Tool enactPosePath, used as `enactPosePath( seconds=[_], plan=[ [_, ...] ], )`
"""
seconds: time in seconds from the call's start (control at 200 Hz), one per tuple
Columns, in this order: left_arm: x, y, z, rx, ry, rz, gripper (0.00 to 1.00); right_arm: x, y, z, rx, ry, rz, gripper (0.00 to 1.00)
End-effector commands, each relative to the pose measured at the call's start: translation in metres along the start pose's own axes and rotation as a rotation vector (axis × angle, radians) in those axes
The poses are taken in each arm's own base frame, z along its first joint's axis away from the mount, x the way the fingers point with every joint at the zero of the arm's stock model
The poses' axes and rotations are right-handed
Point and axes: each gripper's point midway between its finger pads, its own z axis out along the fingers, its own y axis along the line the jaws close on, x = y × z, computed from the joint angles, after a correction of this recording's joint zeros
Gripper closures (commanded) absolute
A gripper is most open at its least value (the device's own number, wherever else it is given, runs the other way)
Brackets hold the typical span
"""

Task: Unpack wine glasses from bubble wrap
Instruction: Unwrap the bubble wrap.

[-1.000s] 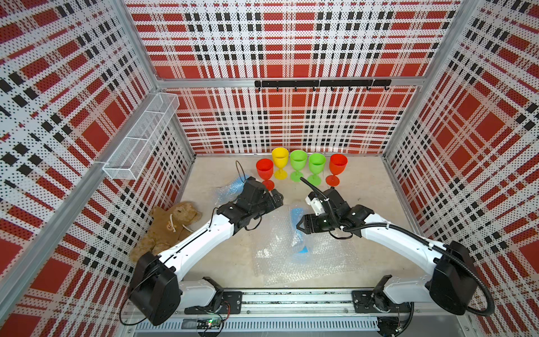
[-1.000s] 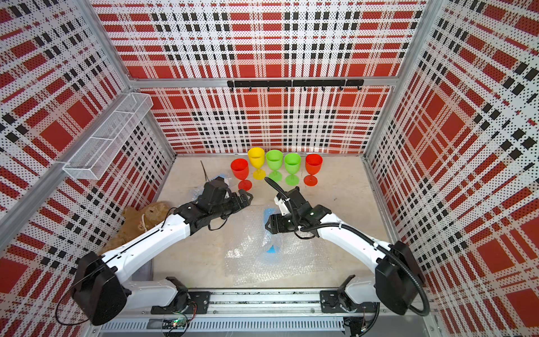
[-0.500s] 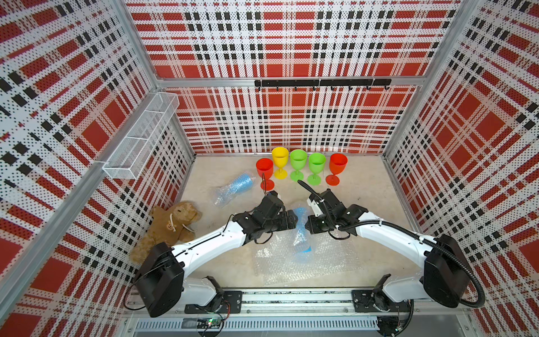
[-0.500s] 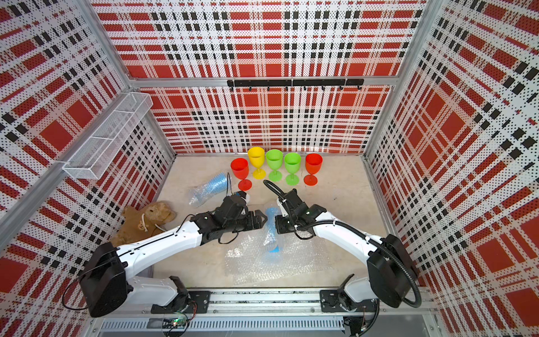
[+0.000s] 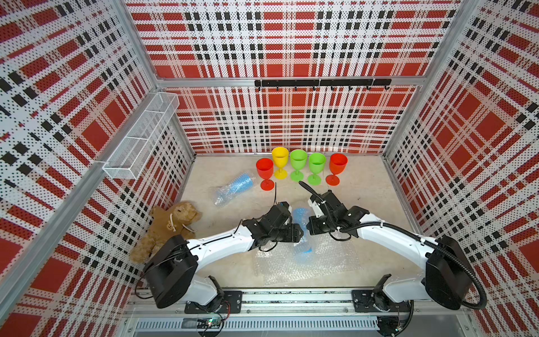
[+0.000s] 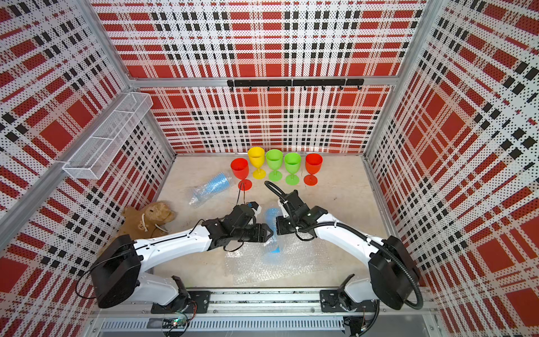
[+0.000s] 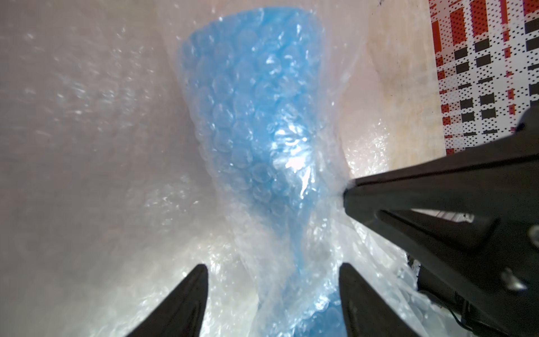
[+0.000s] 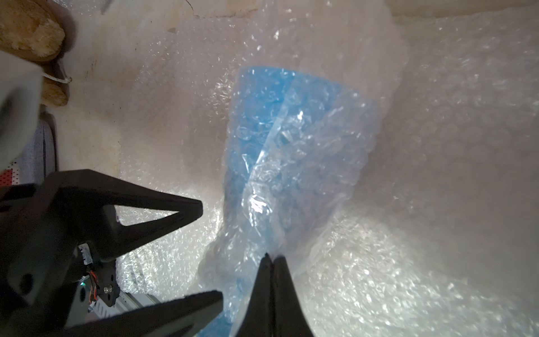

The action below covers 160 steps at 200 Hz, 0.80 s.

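Note:
A blue wine glass [image 5: 302,221] wrapped in bubble wrap [image 7: 320,227] lies at the table's middle. My right gripper [image 8: 271,258] is shut on a fold of that wrap beside the stem. My left gripper [image 7: 273,266] is open, one finger on each side of the wrapped stem; the glass's bowl [image 7: 250,102] lies beyond them. In both top views the two grippers meet at the bundle, left [image 5: 299,233], right [image 5: 309,229]. A second wrapped blue glass [image 5: 236,186] lies at the back left. Several bare glasses, red [image 5: 264,172], yellow [image 5: 280,162], green [image 5: 298,163], stand in a back row.
A loose bubble wrap sheet [image 5: 315,262] lies flat under the bundle near the front edge. A brown teddy bear [image 5: 172,224] lies by the left wall. A white wire basket [image 5: 140,137] hangs on the left wall, a black hook rail [image 5: 320,83] on the back wall.
My left arm swung from the back-left bundle to the middle and its jaws narrowed around the wrapped stem. My right gripper shut on the wrap.

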Motion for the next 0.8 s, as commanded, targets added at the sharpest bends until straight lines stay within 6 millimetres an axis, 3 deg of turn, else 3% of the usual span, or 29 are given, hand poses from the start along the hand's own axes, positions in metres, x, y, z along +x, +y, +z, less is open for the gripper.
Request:
enactPosePath(
  seconds=[0.0, 0.446, 0.656, 0.797],
  plan=[
    [0.004, -0.007, 0.01, 0.051, 0.02, 0.029, 0.38, -0.003, 0.004, -0.004, -0.015, -0.022, -0.019, 0.99],
    [-0.005, -0.015, 0.005, 0.108, 0.009, 0.033, 1.0, -0.013, 0.0, -0.017, 0.003, -0.066, -0.055, 1.0],
    [-0.006, -0.007, -0.001, 0.112, -0.009, 0.003, 1.0, -0.02, -0.019, -0.03, 0.078, -0.1, -0.064, 1.0],
    [-0.006, 0.001, -0.006, 0.108, -0.025, -0.017, 1.0, -0.019, -0.042, -0.029, 0.164, -0.094, -0.058, 1.0]
  ],
)
